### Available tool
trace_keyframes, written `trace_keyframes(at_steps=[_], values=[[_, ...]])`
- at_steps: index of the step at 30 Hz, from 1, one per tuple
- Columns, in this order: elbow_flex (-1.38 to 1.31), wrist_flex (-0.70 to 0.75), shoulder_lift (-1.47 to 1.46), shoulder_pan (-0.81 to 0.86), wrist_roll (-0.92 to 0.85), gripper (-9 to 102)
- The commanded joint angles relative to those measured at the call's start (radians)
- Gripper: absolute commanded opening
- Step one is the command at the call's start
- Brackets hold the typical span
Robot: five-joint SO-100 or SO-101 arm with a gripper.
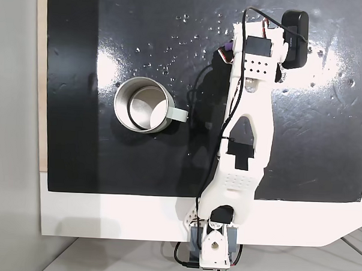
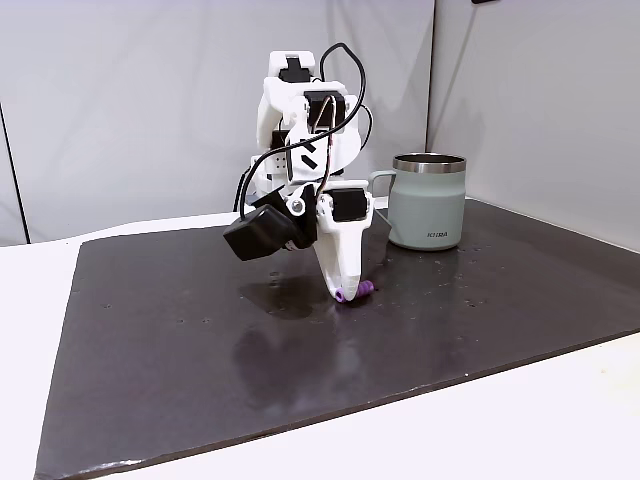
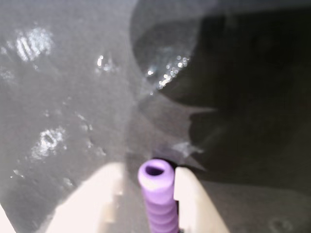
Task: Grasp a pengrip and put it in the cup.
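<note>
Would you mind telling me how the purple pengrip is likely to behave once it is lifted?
The pengrip is a small hollow tube, so probably very light. Its ribs should resist slipping between the tool fingers. Being round, it may roll on the mat if dropped.

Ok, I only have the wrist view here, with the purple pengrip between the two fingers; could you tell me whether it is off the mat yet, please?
Observer: It does not look lifted. In a fixed view the pengrip sits at the level of the black mat, right at the tip of the end effector.
Operator: Thank you. Where is the cup from there?
Observer: The cup stands upright on the mat, clearly apart from the end effector, with its handle turned toward the arm.
Operator: Is anything inside it already?
Observer: In a fixed view its inside shows only bare, shiny metal.
</note>
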Motion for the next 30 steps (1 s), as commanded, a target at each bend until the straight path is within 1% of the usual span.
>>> trace_keyframes(at_steps=[1, 5, 11, 18, 27, 30], values=[[-0.044, -0.012, 0.005, 0.003, -0.014, 4], [-0.052, -0.003, 0.000, 0.000, -0.014, 1], [-0.041, 0.023, 0.020, -0.008, 0.002, 0], [0.026, 0.189, 0.199, -0.034, 0.048, 0], [0.087, 0.443, 0.555, -0.066, 0.135, 0], [0.146, 0.500, 0.693, -0.084, 0.181, 0]])
